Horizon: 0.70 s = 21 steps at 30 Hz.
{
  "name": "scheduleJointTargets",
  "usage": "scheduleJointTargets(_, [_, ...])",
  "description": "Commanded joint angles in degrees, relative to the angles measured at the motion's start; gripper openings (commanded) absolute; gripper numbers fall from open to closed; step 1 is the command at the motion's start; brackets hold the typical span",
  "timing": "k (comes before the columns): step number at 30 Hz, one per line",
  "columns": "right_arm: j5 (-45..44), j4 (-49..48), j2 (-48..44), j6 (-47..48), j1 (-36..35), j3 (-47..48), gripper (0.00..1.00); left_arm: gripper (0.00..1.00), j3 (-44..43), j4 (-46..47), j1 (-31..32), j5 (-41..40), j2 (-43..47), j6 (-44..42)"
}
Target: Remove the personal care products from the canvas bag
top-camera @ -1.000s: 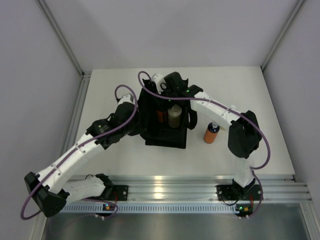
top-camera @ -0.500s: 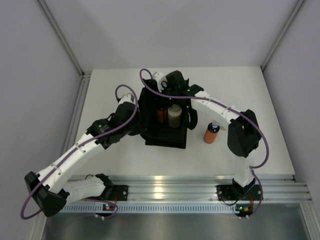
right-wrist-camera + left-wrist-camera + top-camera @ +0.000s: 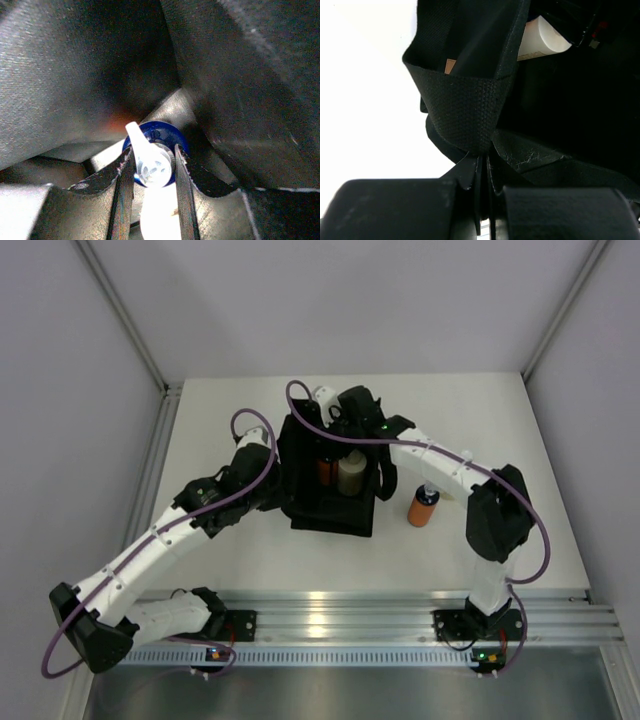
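- Nearest you, the left arm [image 3: 150,545] runs from its base across the table [image 3: 260,560] toward the left side of the canvas bag [image 3: 325,515].
- Your left end effector [image 3: 484,159] is pressed together on a fold of the bag's black woven fabric at that left wall. The cloth is pinched tight between the fingers, and nothing else is in the grip.
- Off to the right of the bag and apart from it, the loose orange bottle [image 3: 422,510] stands upright on the table with its dark cap on top. That one's out.
- The bag sits mid-table with its mouth open to the overhead camera.
- Look inside: the bagged orange bottle [image 3: 322,471] is on the left, and the beige cylinder [image 3: 350,475] is just beside it on the right.
- Farther back, the right arm [image 3: 440,462] arches in from the right, with its wrist over the bag's far rim.
- Your right end effector [image 3: 152,150] is down inside the bag, with dark fabric walls all around it.
- Its two fingers are clamped on the white nozzle [image 3: 150,167], one on each side.
- The nozzle sits on a blue cap [image 3: 167,132], and there's an orange tint just beside that cap, so you've got the bagged orange bottle by its top.
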<state>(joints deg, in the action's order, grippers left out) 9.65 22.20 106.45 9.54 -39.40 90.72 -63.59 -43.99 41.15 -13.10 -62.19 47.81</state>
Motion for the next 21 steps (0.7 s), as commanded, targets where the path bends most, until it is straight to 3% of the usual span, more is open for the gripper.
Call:
scheduleJointTargets(1, [-1.82,-5.76,-6.17,-0.58,-0.94,0.95,0.0,0.0,-1.8,1.62,-0.01,-1.4,-0.65,-0.61])
scheduleJointTargets(21, [-3.5,-2.95,-14.95,-0.32,-2.96,3.94,0.0,0.0,-1.45,1.62,-0.01,-1.14,-0.74,-0.26])
